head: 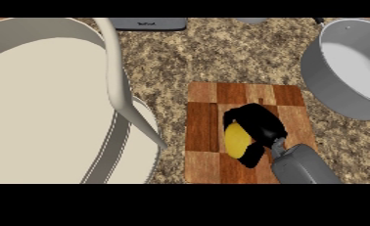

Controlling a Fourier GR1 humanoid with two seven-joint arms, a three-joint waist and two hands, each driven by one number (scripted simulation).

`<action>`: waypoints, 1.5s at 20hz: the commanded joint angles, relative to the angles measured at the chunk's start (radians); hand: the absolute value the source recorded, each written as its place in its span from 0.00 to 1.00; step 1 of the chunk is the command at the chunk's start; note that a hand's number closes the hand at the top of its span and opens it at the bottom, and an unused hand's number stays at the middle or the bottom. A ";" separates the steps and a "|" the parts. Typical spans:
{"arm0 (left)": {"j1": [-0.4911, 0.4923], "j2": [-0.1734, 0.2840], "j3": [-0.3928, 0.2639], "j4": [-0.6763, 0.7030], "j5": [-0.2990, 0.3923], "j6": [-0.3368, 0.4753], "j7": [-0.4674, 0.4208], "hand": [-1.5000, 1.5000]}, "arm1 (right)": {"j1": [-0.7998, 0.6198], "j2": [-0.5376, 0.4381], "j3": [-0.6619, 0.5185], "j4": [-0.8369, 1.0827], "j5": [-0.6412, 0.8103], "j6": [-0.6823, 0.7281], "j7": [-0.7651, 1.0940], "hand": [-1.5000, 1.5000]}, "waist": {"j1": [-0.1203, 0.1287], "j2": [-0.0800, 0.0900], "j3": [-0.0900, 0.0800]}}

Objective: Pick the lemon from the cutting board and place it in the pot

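Bench [217, 54] is speckled granite-look stone; cutting board [206, 122] is patchwork wood blocks, matt. Pot [339, 68] at 2 o'clock is smooth grey metal, satin. Lemon [235, 140] skin smooth; hand [254, 122] matt black.

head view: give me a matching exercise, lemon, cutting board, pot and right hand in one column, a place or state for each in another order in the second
Column one:
1. lemon
2. cutting board
3. pot
4. right hand

Column two:
A. grey, at the view's right edge
B. black, curled round a yellow thing
C. checkered wood, lying on the speckled counter
D. yellow, over the board, wrapped by fingers

Pairs: 1-D, 2-C, 3-A, 4-B
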 commanded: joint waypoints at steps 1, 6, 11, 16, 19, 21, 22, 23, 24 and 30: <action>0.042 0.012 0.021 -0.113 -0.001 0.009 0.020 0.50 | 0.012 0.018 -0.001 0.021 0.048 -0.019 -0.031 1.00 | 0.004 -0.003 0.011; -0.019 0.014 0.040 -0.014 -0.009 0.008 -0.013 0.50 | 0.290 -0.058 0.093 -0.345 0.070 0.015 0.047 1.00 | -0.014 -0.005 0.011; 0.059 0.017 0.033 -0.093 -0.012 0.004 0.008 0.50 | 0.482 -0.159 0.100 -0.620 0.093 -0.010 0.075 1.00 | -0.015 -0.008 0.011; -0.006 0.024 0.055 -0.024 -0.001 0.003 -0.001 0.50 | 0.439 -0.040 -0.052 -0.770 0.020 -0.107 0.145 1.00 | -0.030 -0.008 0.011; 0.012 0.030 0.054 -0.043 0.002 -0.007 -0.012 0.50 | 0.420 0.020 -0.139 -0.850 -0.004 -0.169 0.193 1.00 | -0.021 -0.007 0.011; 0.013 0.013 0.043 -0.050 -0.002 0.008 0.003 0.50 | 0.438 0.011 -0.176 -0.922 0.035 -0.211 0.202 1.00 | -0.022 -0.008 0.011; -0.006 0.034 0.066 -0.023 0.013 -0.008 0.001 0.50 | 0.462 -0.017 -0.250 -0.961 0.006 -0.226 0.175 1.00 | -0.033 -0.008 0.012; 0.006 0.013 0.057 -0.006 0.006 -0.002 -0.036 0.50 | 0.424 0.020 -0.254 -0.918 0.049 -0.265 0.195 1.00 | -0.019 -0.004 0.011; -0.002 0.010 0.036 -0.018 -0.017 0.009 -0.021 0.50 | 0.373 0.030 -0.320 -0.935 -0.026 -0.235 0.224 1.00 | -0.011 -0.002 0.011; -0.057 0.043 0.072 -0.027 0.012 0.001 0.040 0.50 | 0.322 -0.037 -0.592 -0.954 -0.188 -0.177 0.226 1.00 | -0.012 -0.003 0.011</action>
